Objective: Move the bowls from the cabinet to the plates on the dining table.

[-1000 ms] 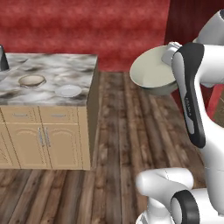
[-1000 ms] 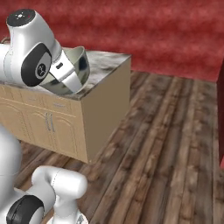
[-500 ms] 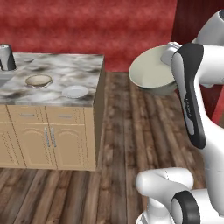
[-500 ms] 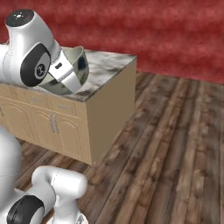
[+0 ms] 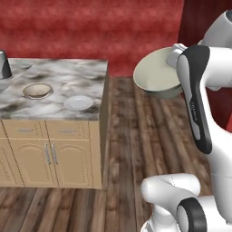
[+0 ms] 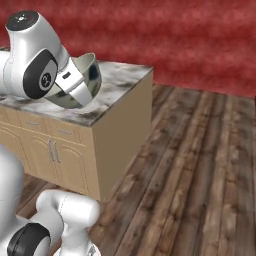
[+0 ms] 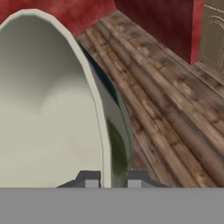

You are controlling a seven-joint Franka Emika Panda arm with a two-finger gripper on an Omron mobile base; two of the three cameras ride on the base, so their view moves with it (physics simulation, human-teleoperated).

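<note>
Grey-green bowl (image 5: 156, 74) tilted in air; tan bowl (image 5: 37, 91) on table (image 5: 86, 81).

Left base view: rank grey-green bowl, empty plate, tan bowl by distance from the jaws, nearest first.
1. Deep grey-green bowl with pale inside: held at the gripper, over the wooden floor.
2. Small round pale plate: bare, near the marble table's right edge.
3. Shallow tan bowl: further left on the table.

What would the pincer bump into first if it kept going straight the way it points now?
Beyond the grey-green bowl whose rim the pincer is clamped on, the hand view looks along the wooden floor. So probably the floor, though depth is hard to judge.
</note>
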